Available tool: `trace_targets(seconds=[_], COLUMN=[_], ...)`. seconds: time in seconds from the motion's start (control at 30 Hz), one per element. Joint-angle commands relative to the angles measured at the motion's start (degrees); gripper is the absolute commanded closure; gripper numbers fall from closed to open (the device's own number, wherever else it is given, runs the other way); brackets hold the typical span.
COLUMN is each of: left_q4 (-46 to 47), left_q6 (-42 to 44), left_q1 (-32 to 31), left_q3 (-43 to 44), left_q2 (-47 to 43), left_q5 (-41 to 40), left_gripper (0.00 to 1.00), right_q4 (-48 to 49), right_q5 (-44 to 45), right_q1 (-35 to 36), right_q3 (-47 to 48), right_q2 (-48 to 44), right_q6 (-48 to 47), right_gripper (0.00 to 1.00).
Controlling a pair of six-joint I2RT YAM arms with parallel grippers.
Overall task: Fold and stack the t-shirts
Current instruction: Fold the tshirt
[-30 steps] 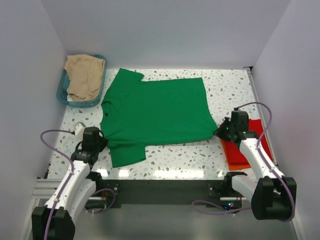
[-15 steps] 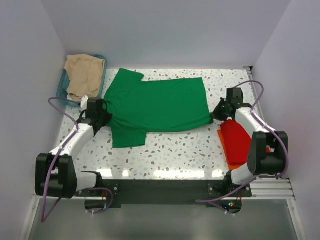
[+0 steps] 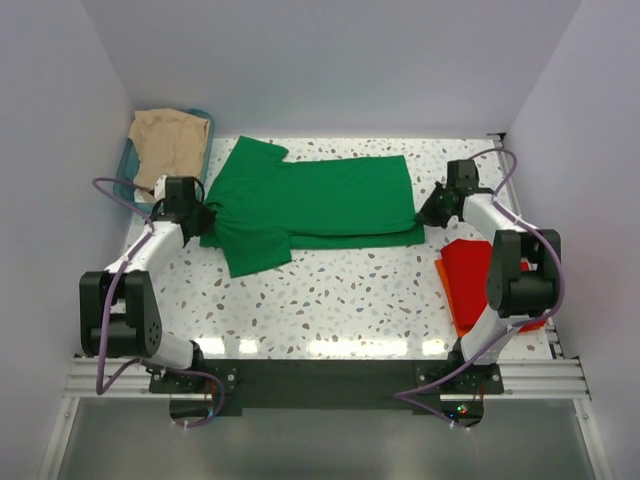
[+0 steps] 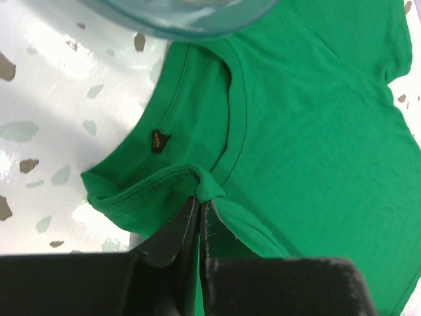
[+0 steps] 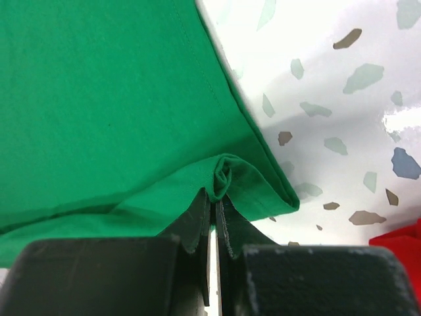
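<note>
Two robot arms work a lengthwise fold into a green t-shirt (image 3: 320, 200) spread across the speckled bench (image 3: 350, 290). The left tool (image 4: 200, 197) is clamped on bunched cloth beside the collar, and the right tool (image 5: 215, 191) is clamped on the hem corner. The next move probably calls for lowering the near edge evenly onto the shirt, then releasing it flat. The red t-shirt (image 3: 470, 280) lies at the right, partly hidden behind the right arm. A basket (image 3: 125, 185) holds beige cloth.
</note>
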Motion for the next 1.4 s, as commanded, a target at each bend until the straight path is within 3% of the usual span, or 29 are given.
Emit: trace_targets(seconds=[0.0,0.8,0.9,0.93,0.97,1.0,1.07,1.1,1.17,1.37], left_q4=[2.33,5.31,8.47,9.09,9.88,11.28,11.91,12.52,11.83,5.67], left_q6=[2.11,2.46,3.34,3.60,3.86,4.22,4.48,4.40,4.31,1.15], left_q1=[1.11,3.22,4.01,4.62,4.80,4.98,5.07,5.16,5.07,4.98], left_q3=[4.29,6.50,6.50,6.59,6.41,6.06,4.58,3.69,1.41,-6.22], left_q2=[1.30,8.24,9.65,9.92,9.75,9.31,7.91,5.81,2.30,-5.79], left_q5=[0.68,2.17,4.27,6.02,6.99,8.31,9.37,9.64,8.24,2.09], left_gripper=[1.00,1.00,1.00,0.96,0.77,0.67,0.45,0.41,0.34,0.36], right_q4=[1.50,2.11,2.03,1.42,0.80,0.10,0.00,-0.61,-0.96,1.75], right_q5=[-1.05,-4.38,-5.70,-5.79,-5.44,-5.18,-4.48,-2.99,-1.93,0.01], right_q1=[-0.23,-1.90,-1.90,-1.90,-1.99,-1.99,-1.99,-1.99,-1.99,-1.99], right_q3=[3.52,12.66,15.03,15.73,16.52,16.62,14.61,13.73,10.04,-2.51], right_q2=[0.62,10.73,12.66,12.93,13.10,12.32,10.30,8.03,5.47,-3.94], right_q6=[1.32,0.62,-0.17,-0.44,-0.96,-1.23,-1.58,-1.75,-1.84,-0.53], right_gripper=[1.00,1.00,0.89,0.76,0.68,0.53,0.42,0.37,0.37,0.39])
